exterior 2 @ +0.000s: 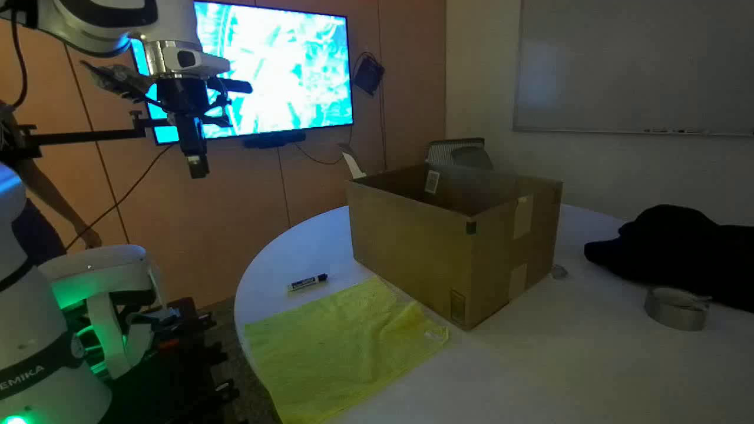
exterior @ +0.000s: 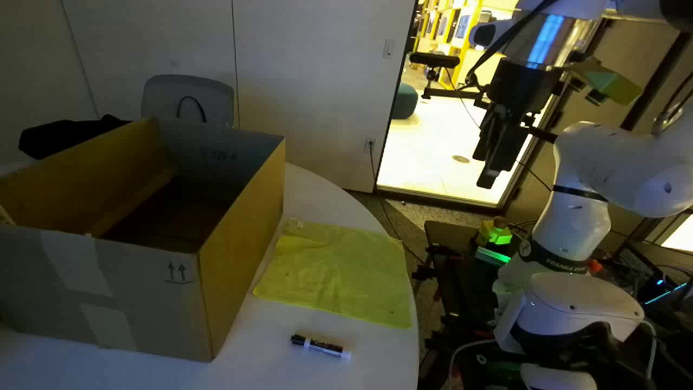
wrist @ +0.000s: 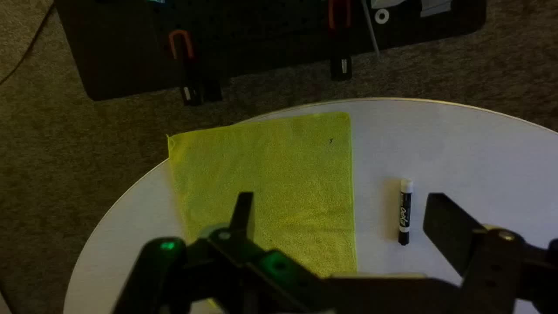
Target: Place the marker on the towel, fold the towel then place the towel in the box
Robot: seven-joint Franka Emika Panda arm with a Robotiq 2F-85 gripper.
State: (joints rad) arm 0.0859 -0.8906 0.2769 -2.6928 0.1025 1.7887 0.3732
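Within the spread of the claw (wrist: 342,198) in the wrist view, the marker (wrist: 405,212) bears blurred letters, seemingly EXPO. Lower than the claw, the black band (exterior: 552,260) on the arm (exterior: 579,230) reads FRANKA EMIKA; the box (exterior: 151,303) shows a sign (exterior: 181,271) of two upward arrows over a line.

Big TV (exterior 2: 283,65) glowing blue-white behind the claw (exterior 2: 199,168) in an exterior view. Well to the right of the claw there: a whiteboard (exterior 2: 636,65), plus a black heap (exterior 2: 677,259) (looks like fabric, too dark to be sure) just beside a roll of gray tape (exterior 2: 676,312), which sits lower than the claw on the white tabletop (exterior 2: 565,359). In an exterior view there's a brightly lit doorway (exterior: 433,162) behind the claw, then, going left from the claw, a teal pouf-looking thing (exterior: 404,101), a wall outlet (exterior: 370,143) and a gray chair (exterior: 162,97).
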